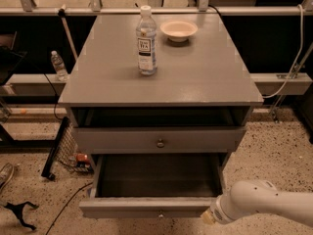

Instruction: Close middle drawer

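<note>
Your tool (210, 217) sitting at right front corner of middle drawer (146, 207); grip state, contact: cannot tell. Drawer standing pulled out, left of tool.

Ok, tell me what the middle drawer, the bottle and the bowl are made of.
Middle drawer: likely wood under matte grey paint, with a flat board front.
Bottle: clear plastic, see-through, with a white cap and label.
Bowl: pale and smooth; ceramic or plastic, can't tell.
Pincer, by the drawer front's right end: material unclear.
</note>
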Robot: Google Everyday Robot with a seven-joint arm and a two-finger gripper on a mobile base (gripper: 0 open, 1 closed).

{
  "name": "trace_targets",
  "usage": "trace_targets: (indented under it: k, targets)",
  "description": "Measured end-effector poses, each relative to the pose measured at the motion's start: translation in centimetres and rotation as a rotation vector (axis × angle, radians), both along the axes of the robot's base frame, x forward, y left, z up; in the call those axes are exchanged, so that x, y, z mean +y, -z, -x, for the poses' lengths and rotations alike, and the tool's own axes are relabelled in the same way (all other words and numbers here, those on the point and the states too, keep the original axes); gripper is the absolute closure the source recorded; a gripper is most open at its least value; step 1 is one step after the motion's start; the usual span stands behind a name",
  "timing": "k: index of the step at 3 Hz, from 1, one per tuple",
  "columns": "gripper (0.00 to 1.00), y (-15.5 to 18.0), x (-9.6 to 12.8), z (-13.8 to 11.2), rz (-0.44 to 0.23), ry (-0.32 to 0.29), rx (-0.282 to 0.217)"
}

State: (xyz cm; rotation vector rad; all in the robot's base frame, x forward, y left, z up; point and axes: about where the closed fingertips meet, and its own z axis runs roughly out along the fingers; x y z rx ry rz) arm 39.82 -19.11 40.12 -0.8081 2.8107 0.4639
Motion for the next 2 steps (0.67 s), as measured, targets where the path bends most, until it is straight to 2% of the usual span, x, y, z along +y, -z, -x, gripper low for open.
trace_targets:
  k: [1,2]
  targets:
    - [1.00,0.1,0.1,-0.2,-0.002,-0.001,-0.003]
    - [1.00,0.4,0.5,-2.2,-0.009,-0.027,-0.033]
